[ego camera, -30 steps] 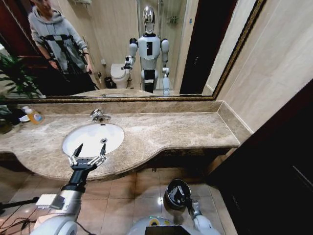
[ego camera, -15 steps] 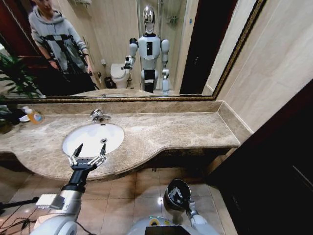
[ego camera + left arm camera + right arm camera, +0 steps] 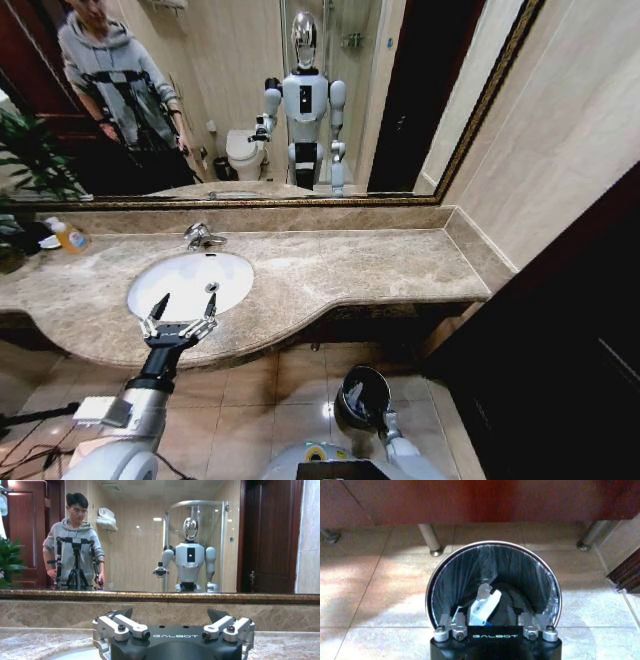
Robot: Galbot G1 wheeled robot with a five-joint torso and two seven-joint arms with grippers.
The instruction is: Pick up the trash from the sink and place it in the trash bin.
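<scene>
A: Right tool (image 3: 490, 624) sits low-centre over the trash bin (image 3: 492, 547), letting go of a white packet (image 3: 485, 605) inside the rim.
B: Release only while centred, then lift straight.
A: Left tool (image 3: 180, 318) is spread and empty at the sink's (image 3: 190, 283) near edge, mid-left; basin looks bare.

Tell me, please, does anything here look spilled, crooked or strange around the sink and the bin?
Nothing stands out. The sink looks clean and dry, the soap bottle stands upright on the counter, and the trash bin sits upright on the floor tiles with white trash inside. The left gripper hovers open at the sink's near edge; the right gripper is above the bin.
</scene>
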